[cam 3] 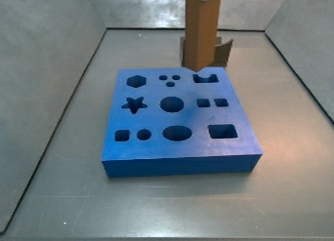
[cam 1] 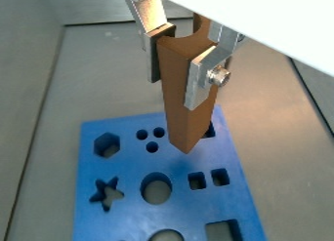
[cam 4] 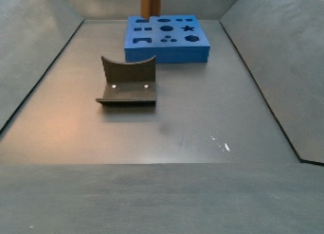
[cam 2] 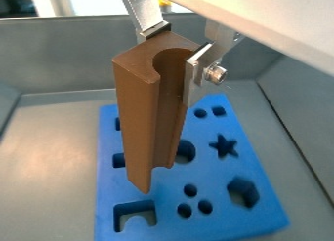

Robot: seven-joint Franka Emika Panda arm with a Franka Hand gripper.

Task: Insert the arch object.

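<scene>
My gripper (cam 1: 181, 55) is shut on the arch object (cam 1: 183, 94), a tall orange-brown bar with a semicircular groove down one face, clear in a wrist view (cam 2: 146, 113). I hold it upright by its top, between the silver fingers (cam 2: 198, 67). Its lower end hangs clear above the blue board (cam 3: 177, 118), near the arch-shaped hole (cam 3: 204, 77), which also shows in a wrist view (cam 2: 131, 216). The end does not touch the board. The gripper itself is cut off in both side views; only the bar (cam 3: 200, 30) and, in one, a silver fingertip show there.
The blue board (cam 4: 166, 37) has several shaped holes: star, hexagon, circles, squares. The dark fixture (cam 4: 127, 82) stands on the grey floor, apart from the board, and shows just behind the bar in a side view (cam 3: 224, 50). Grey walls enclose the floor.
</scene>
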